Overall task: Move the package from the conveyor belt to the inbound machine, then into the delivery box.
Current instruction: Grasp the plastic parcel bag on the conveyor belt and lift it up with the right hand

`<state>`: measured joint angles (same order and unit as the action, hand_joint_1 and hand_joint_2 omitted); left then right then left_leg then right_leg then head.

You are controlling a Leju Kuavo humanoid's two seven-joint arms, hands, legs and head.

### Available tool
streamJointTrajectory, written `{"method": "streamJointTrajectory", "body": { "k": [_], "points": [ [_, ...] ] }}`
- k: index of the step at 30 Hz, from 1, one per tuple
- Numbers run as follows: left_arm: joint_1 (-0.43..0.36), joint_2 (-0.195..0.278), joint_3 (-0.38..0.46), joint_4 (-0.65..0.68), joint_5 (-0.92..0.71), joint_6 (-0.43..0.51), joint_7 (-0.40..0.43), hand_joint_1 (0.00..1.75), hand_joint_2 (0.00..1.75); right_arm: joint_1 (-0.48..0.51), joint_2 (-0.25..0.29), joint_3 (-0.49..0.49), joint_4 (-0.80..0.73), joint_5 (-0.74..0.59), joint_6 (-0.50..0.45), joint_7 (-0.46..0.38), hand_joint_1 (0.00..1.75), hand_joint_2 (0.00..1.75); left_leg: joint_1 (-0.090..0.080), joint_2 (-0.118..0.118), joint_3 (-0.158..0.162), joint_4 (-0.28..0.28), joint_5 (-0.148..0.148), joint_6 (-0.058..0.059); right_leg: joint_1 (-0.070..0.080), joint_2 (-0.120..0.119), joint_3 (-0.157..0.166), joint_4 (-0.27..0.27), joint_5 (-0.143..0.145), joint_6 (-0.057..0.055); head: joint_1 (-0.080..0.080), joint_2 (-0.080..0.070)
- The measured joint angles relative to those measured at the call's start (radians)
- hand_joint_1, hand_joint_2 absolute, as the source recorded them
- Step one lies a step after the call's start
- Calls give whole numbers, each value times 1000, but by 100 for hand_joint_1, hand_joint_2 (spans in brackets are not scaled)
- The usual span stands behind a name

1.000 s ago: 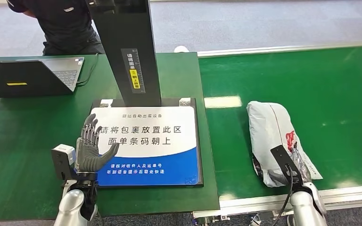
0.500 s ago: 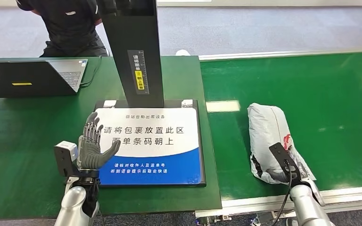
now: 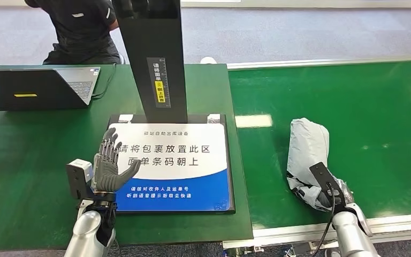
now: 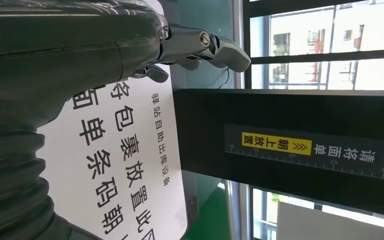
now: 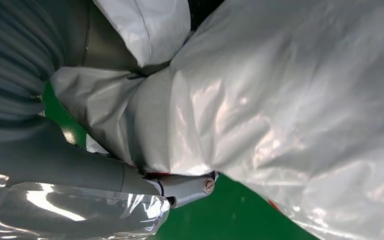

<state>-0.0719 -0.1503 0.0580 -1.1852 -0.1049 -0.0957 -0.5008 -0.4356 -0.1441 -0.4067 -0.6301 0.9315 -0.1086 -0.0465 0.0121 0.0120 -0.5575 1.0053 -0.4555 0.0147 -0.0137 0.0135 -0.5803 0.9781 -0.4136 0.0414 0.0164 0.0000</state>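
From the head view, the grey package (image 3: 307, 152) lies on the green conveyor belt (image 3: 364, 107), its near end gripped by the robot's right hand (image 3: 326, 197). The left hand (image 3: 108, 168) hovers with fingers spread, holding nothing, at the left edge of the inbound machine's white-and-blue scan plate (image 3: 179, 160), below its black column (image 3: 155, 59). A laptop (image 3: 37, 85) sits far left, a person (image 3: 80, 29) behind it.

The left wrist view shows the left hand's thumb (image 4: 215, 47) extended over the plate's printed characters.

The right wrist view shows the right hand's thumb (image 5: 180, 187) pressed into crinkled package plastic.

Black post (image 3: 155, 59) rises at 12 o'clock of the white scan plate (image 3: 192, 160), blocking its far edge; left hand (image 3: 108, 168) overhangs its 9 o'clock edge. Belt (image 3: 374, 107) lies open around the package (image 3: 309, 152).
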Motion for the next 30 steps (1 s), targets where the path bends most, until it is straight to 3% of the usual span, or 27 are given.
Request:
{"method": "streamJointTrajectory", "body": {
  "k": [4,9,18,30],
  "points": [
    [1,0,0,0,3,0,3,0,175,14,9,1,-17,33,-35,14,175,175,0,-1,0,0,0,0,0,-1,1,-1,0,0,0,0],
    [6,0,-1,0,3,-1,11,0,175,51,26,7,-51,120,-172,26,175,175,-1,-9,-1,0,0,1,-2,-7,3,-1,-2,3,0,0],
    [16,0,2,-5,0,-1,12,0,175,189,72,12,-246,207,-436,-103,175,175,-3,-10,-15,0,1,2,-3,-10,-10,1,-1,4,0,0],
    [2,-1,4,-2,-1,-3,-14,0,175,289,140,16,-518,98,-576,-296,175,175,-3,-8,-21,0,1,0,-3,-9,-19,6,-2,1,0,0]
  ]
}}
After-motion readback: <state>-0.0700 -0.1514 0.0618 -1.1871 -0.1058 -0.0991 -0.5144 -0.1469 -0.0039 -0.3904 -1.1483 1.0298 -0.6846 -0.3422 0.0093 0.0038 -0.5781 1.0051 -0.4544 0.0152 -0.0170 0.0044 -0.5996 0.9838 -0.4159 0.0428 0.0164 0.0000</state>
